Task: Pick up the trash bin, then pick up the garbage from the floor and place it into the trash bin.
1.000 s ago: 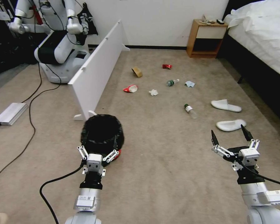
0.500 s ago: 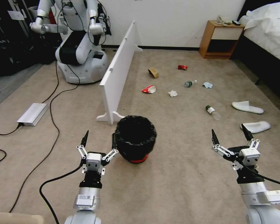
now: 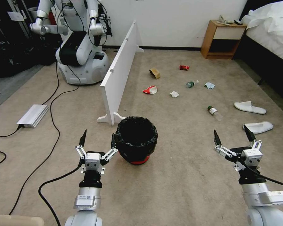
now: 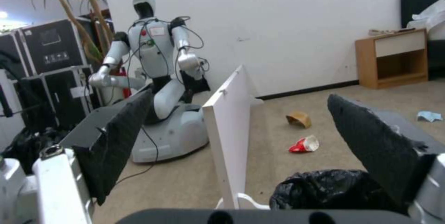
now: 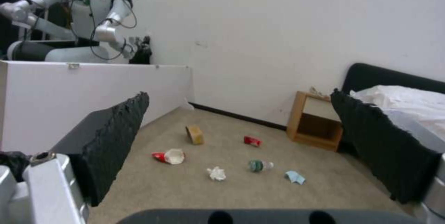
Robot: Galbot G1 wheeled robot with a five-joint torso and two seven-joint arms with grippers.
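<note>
The trash bin [image 3: 135, 139], red with a crinkly black liner, stands upright on the carpet; in the left wrist view its liner [image 4: 331, 189] shows. My left gripper [image 3: 98, 138] hovers open just left of it, one fingertip near its rim. On the right, my right gripper [image 3: 231, 133] is open and holds nothing. Garbage lies beyond: a tan paper bag [image 3: 154, 73], red can [image 3: 184, 67], cup [image 3: 150, 90], tissue [image 3: 174, 94], two bottles [image 3: 191, 83] [image 3: 214, 112], blue cloth [image 3: 209, 85] and two white slippers [image 3: 249, 107] [image 3: 258, 127].
A white panel [image 3: 119, 81] stands on feet just behind the bin. Another robot [image 3: 75, 47] is at the far left, with cables [image 3: 53, 125] and a silver box [image 3: 33, 115] on the floor. A nightstand [image 3: 221, 39] and bed [image 3: 270, 34] are at the far right.
The head view has swung, so the bin now shows right of my left gripper instead of straight ahead of it. My left gripper has shifted slightly left. Both grippers stay open.
</note>
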